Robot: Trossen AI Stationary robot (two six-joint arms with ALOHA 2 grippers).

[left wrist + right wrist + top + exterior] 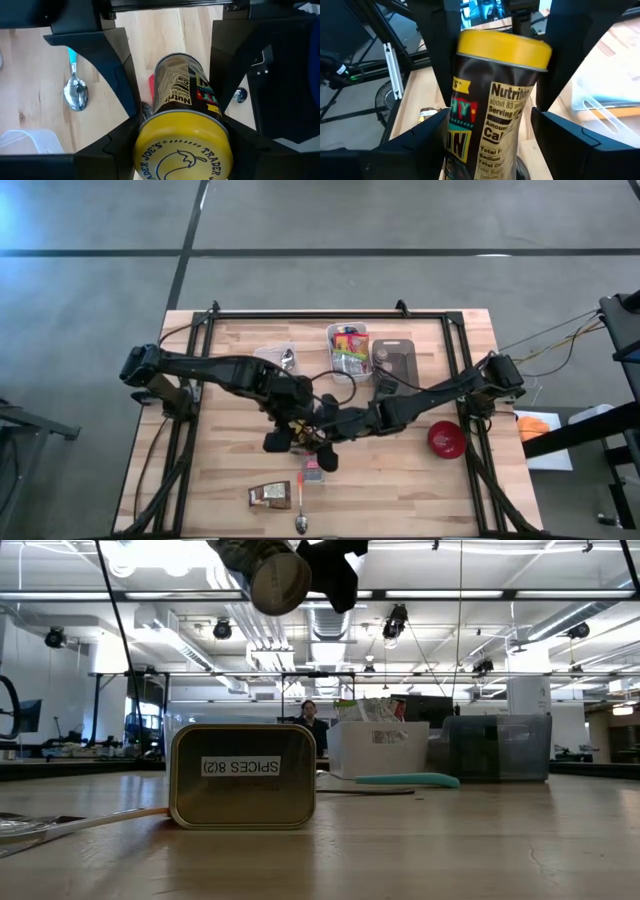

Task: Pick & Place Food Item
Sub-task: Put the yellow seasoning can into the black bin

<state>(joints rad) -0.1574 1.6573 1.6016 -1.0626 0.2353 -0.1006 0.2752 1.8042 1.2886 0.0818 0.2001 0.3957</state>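
Left wrist view gives us the clearest look at the task's thing: a dark canister point(182, 125) with a yellow lid, printed with a nutrition label, lying between the left gripper point(177, 135) fingers, which are pinched against its sides just below the lid. In the right wrist view we see the same canister point(495, 115) from the side, lid in plain view, with the right gripper point(490, 145) fingers bracketing its lower body; we cannot tell whether they press on it or merely flank it.

From the high view we place this meeting above the middle of the wooden table point(200, 480), where the two dark arms converge and the left gripper point(290, 425) and right gripper point(335, 430) sit just beside each other. In the low view the canister point(275, 575) hangs high in the air, well clear of the tabletop.

Below it on the table we see a gold spice tin point(242, 777) standing on edge. Farther back are a clear bin of packets point(348, 348), a dark container point(397, 360) beside it, and a teal-handled spoon point(75, 90). Nearer the right edge lies a red bowl point(446, 439); toward the front edge lie a brown packet point(269, 495) and a second spoon point(302, 505).
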